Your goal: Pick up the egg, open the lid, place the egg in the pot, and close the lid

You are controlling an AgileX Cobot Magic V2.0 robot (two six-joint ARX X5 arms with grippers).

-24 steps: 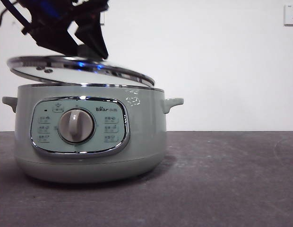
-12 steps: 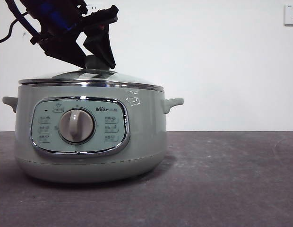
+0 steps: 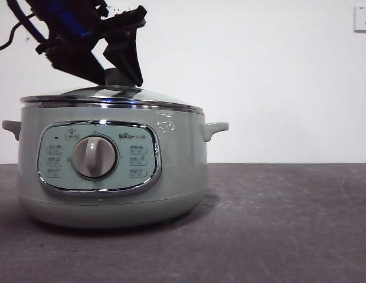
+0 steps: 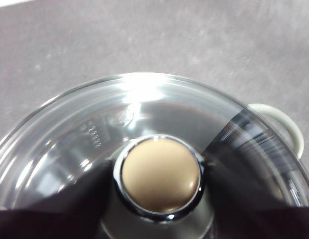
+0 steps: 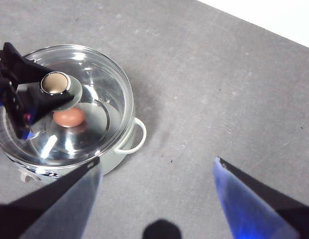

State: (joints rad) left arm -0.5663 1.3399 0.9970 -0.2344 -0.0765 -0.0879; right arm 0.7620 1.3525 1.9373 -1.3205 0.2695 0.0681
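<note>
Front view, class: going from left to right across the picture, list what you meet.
Pot's left handle → dial → pot's right handle → wall socket.

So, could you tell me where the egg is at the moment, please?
The egg lies inside the pot, seen through the glass lid in the right wrist view, just beside the lid's knob, which the left gripper holds.

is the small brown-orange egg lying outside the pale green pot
No, the small brown-orange egg shows through the glass lid, inside the pale green pot.
</note>
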